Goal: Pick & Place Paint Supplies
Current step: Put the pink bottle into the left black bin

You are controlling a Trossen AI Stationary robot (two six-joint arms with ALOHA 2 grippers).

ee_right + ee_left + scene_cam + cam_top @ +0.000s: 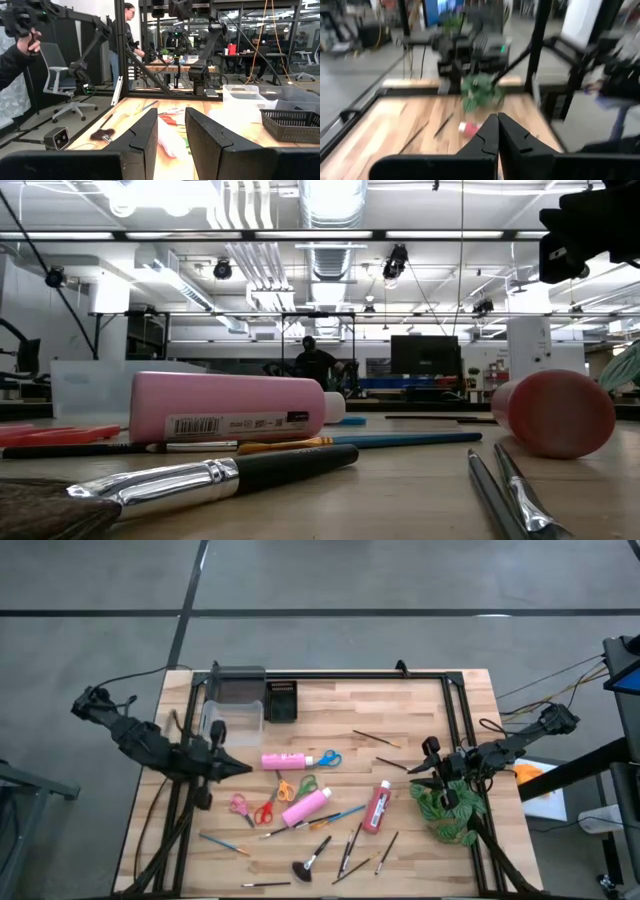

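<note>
Plant (447, 806) partly hidden under right gripper (421, 770).

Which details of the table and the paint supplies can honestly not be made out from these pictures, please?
- Left gripper, left wrist view: its shut fingers cover the table ahead; the red tube beyond is blurred.
- Right gripper, right wrist view: hides part of a pink bottle.
- Pink bottle, low view: blocks whatever lies behind it.
</note>
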